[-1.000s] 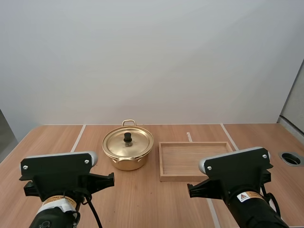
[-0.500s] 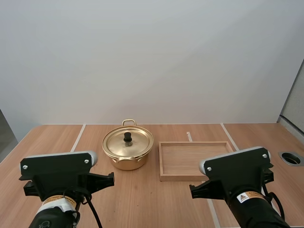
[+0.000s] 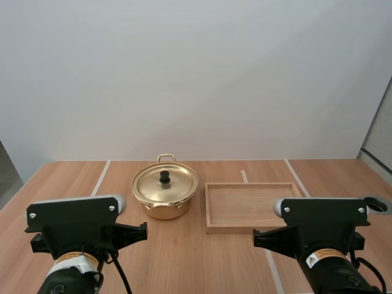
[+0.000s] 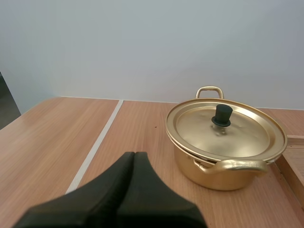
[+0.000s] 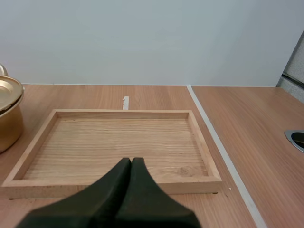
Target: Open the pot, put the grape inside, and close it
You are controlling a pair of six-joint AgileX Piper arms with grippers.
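A golden pot (image 3: 165, 195) stands at the table's middle with its lid (image 3: 165, 183) on, a black knob (image 3: 165, 177) at the lid's centre. To its right lies a wooden tray (image 3: 245, 207) with nothing in it. My left gripper (image 4: 134, 156) is shut, its fingers together as one dark wedge, short of the pot (image 4: 226, 140) and a little to its left. My right gripper (image 5: 131, 163) is shut too, hanging over the near edge of the tray (image 5: 114, 145). Both arms sit at the near edge of the table in the high view.
White lines (image 3: 100, 178) run along the wooden tabletop. A round hole (image 3: 375, 204) sits in the table at the far right. A grey wall stands behind the table.
My right arm has shifted to the right and slightly lower in the high view. The left arm, pot and tray are unchanged.
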